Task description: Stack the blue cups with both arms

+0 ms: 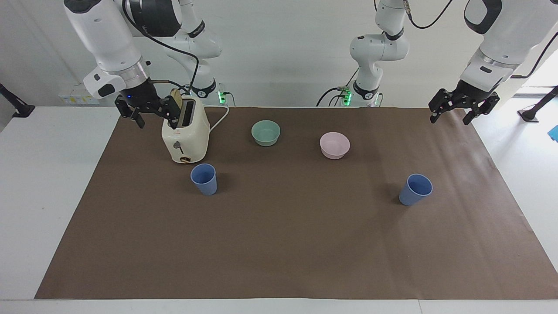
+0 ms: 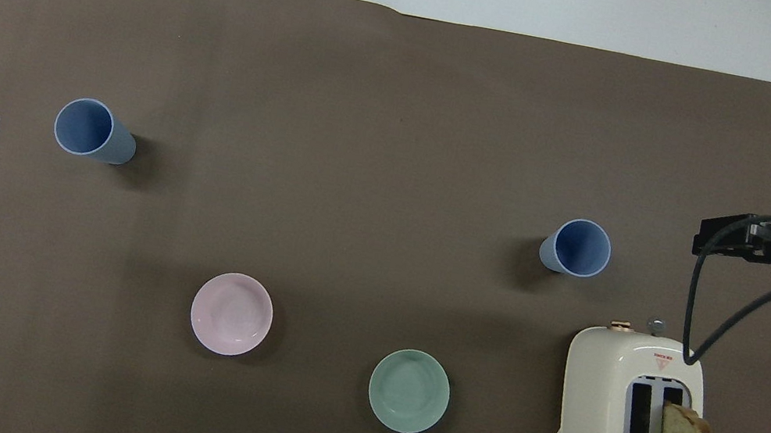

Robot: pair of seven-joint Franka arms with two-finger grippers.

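1. Nothing has been picked up yet, so each blue cup should be gripped by its side wall, kept upright, and one lowered straight into the other.
2. The right gripper (image 1: 150, 114) hangs beside the toaster (image 1: 186, 137), fingers spread wide, holding nothing.
3. One blue cup (image 1: 204, 179) stands by the toaster.
4. The other blue cup (image 1: 416, 189) stands toward the brown mat's (image 1: 279, 244) left-arm edge.
5. The left gripper (image 1: 453, 112) hangs over that edge's corner nearest the robots, spread wide and empty.

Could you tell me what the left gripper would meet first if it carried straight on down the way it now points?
Probably just the brown mat. The left gripper hangs open, pointing down over the mat's corner at the left arm's end. The closest blue cup stands well aside; exact depth is unclear.
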